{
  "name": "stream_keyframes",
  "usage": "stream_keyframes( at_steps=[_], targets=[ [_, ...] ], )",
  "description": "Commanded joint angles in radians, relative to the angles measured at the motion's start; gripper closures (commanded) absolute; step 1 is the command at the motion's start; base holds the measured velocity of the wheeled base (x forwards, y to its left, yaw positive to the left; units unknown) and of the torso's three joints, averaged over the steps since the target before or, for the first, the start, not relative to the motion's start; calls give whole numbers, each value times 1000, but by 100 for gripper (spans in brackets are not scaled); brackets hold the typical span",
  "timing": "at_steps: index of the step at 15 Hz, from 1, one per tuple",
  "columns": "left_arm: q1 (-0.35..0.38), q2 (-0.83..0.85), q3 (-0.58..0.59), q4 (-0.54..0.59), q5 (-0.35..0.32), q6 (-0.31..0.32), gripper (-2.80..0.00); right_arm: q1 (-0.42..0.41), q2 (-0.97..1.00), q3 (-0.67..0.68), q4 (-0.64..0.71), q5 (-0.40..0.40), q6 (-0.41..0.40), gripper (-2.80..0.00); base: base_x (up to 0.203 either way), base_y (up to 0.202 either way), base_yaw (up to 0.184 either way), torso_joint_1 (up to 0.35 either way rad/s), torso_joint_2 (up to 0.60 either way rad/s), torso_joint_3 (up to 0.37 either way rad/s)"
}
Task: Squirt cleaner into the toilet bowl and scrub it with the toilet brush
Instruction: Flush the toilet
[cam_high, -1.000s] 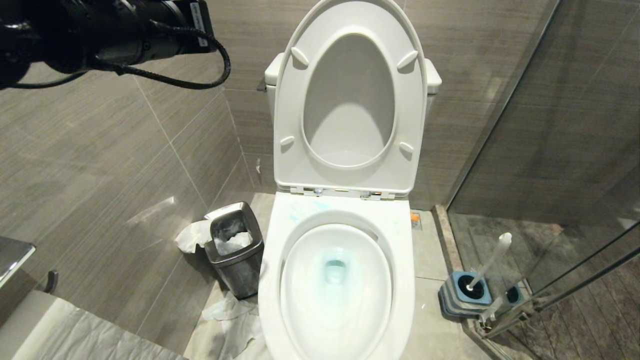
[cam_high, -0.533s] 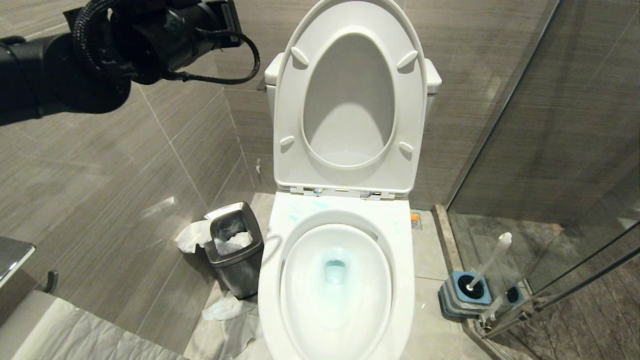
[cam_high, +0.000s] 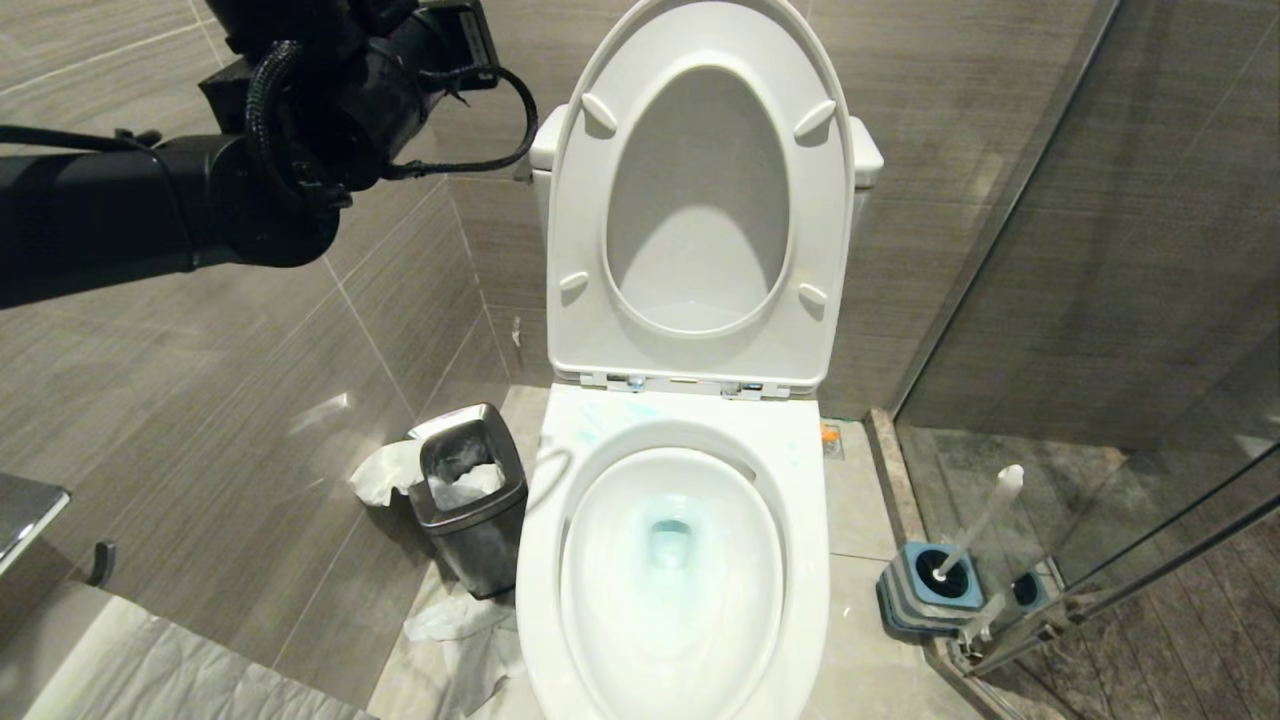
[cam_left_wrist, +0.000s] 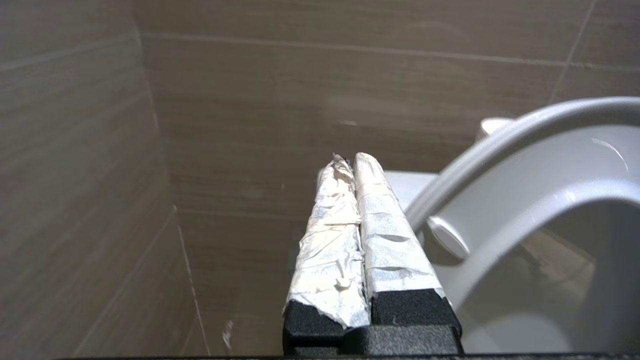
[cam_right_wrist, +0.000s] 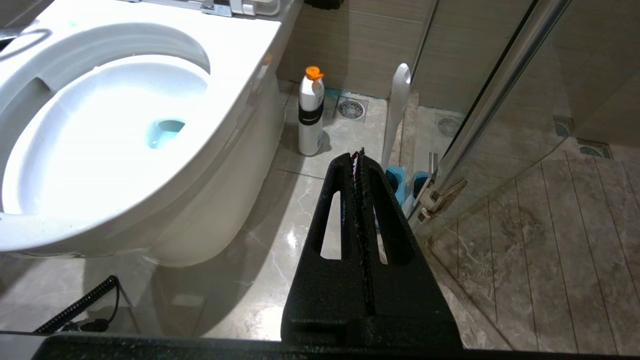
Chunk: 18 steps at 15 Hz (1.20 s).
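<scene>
The toilet bowl (cam_high: 805, 560) stands open, its seat and lid (cam_high: 700, 350) raised against the tank. Pale blue cleaner tints the water (cam_high: 670, 540) in the drain and smears the back rim (cam_high: 600, 420). The toilet brush handle (cam_high: 985, 520) leans out of its blue-topped holder (cam_high: 935, 592) on the floor to the bowl's right. My left arm (cam_high: 300, 120) is high at the upper left beside the lid. Its paper-wrapped left gripper (cam_left_wrist: 352, 159) is shut and empty, pointing at the wall by the tank (cam_left_wrist: 410, 182). My right gripper (cam_right_wrist: 358, 154) is shut and empty, low near the brush handle (cam_right_wrist: 397, 110).
A white bottle with an orange cap (cam_right_wrist: 310, 115) stands on the floor between the bowl (cam_right_wrist: 240, 95) and the brush. A steel waste bin (cam_high: 470, 490) and loose paper (cam_high: 450, 620) lie left of the bowl. A glass shower door (cam_high: 1100, 300) closes the right side.
My left arm has swung rightward toward the raised lid and tank. Nothing else has moved.
</scene>
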Motion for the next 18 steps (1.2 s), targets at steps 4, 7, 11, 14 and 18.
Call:
stream_keyframes(
  at_steps=[4,7,11,14,18],
  targets=[
    [18,9,0,-35,58,8,0,0,1,0,0,0,0,0,0,0,0,0,0,0],
    [17,2,0,-35,80,8,0,0,1,0,0,0,0,0,0,0,0,0,0,0],
    [14,-8,0,-37,95,8,0,0,1,0,0,0,0,0,0,0,0,0,3,-112],
    [12,-15,0,-41,96,8,0,0,1,0,0,0,0,0,0,0,0,2,1,-171],
    [10,-19,0,-52,97,10,0,0,1,0,0,0,0,0,0,0,0,3,3,-34]
  ],
)
